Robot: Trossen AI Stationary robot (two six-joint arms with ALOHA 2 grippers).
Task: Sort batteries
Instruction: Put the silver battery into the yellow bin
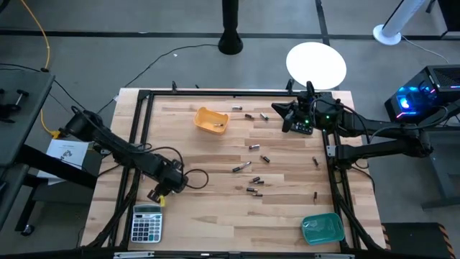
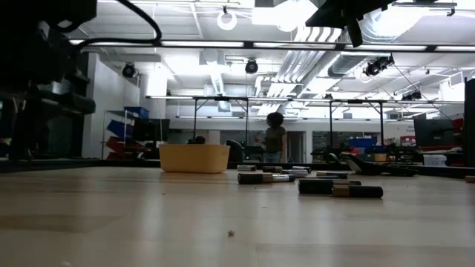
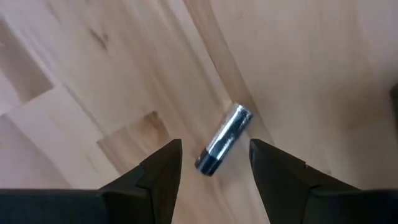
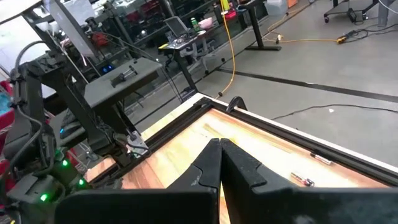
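Observation:
Several small dark and silvery batteries (image 1: 251, 167) lie scattered on the wooden table; in the low view they lie flat on their sides (image 2: 340, 189). My left gripper (image 3: 214, 155) is open and points down near the table's left near part (image 1: 159, 193). Its two fingers stand on either side of one silvery battery (image 3: 224, 140) with a dark end, which lies flat on the wood, untouched. My right gripper (image 4: 219, 157) is shut and hangs above the table's far right part (image 1: 279, 110), holding nothing. A yellow tray (image 1: 211, 119) with a battery in it sits at the far middle, a teal tray (image 1: 322, 229) at the near right.
A calculator (image 1: 147, 221) lies just near-side of my left gripper, at the table's near left corner. A black metal frame (image 1: 141, 129) runs along the table's edges. The yellow tray (image 2: 194, 157) shows far off in the low view. A person (image 2: 274, 139) stands in the room behind.

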